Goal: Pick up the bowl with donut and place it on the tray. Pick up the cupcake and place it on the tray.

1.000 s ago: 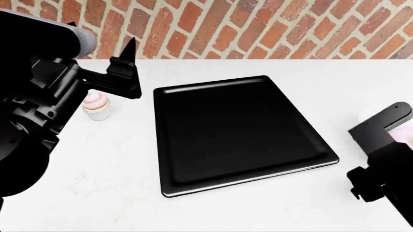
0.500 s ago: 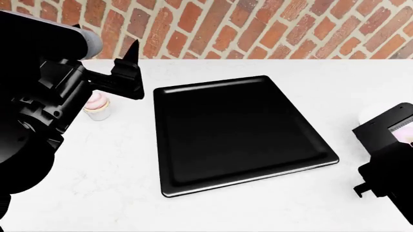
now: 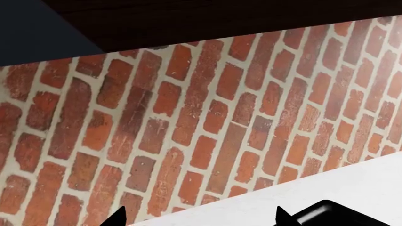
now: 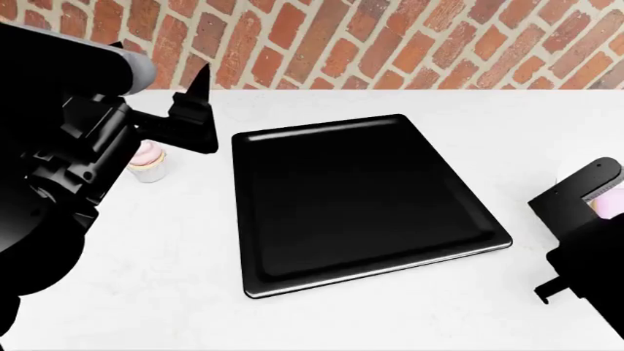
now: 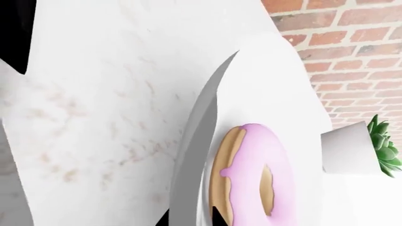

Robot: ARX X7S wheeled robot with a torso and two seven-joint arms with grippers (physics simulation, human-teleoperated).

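Note:
The black tray (image 4: 361, 197) lies flat in the middle of the white counter; one corner of it (image 3: 336, 214) shows in the left wrist view. The cupcake (image 4: 148, 162) stands left of the tray, half hidden behind my left arm. My left gripper (image 4: 195, 91) (image 3: 199, 219) hangs above and beyond the cupcake, open and holding nothing, pointing at the brick wall. At the far right my right gripper (image 5: 191, 220) is shut on the rim of the white bowl (image 5: 264, 94), one fingertip inside and one outside. The pink-iced donut (image 5: 251, 174) lies in the bowl. My right arm hides most of the bowl (image 4: 573, 174) in the head view.
A brick wall (image 4: 390, 44) runs along the back of the counter (image 4: 146, 278). A white pot (image 5: 349, 148) with a green succulent (image 5: 381, 141) stands just beyond the bowl. My right arm (image 4: 585, 256) fills the lower right corner of the head view.
My left arm has sunk a little and drifted right, covering more of the cupcake. The right arm has shifted only slightly by the bowl.

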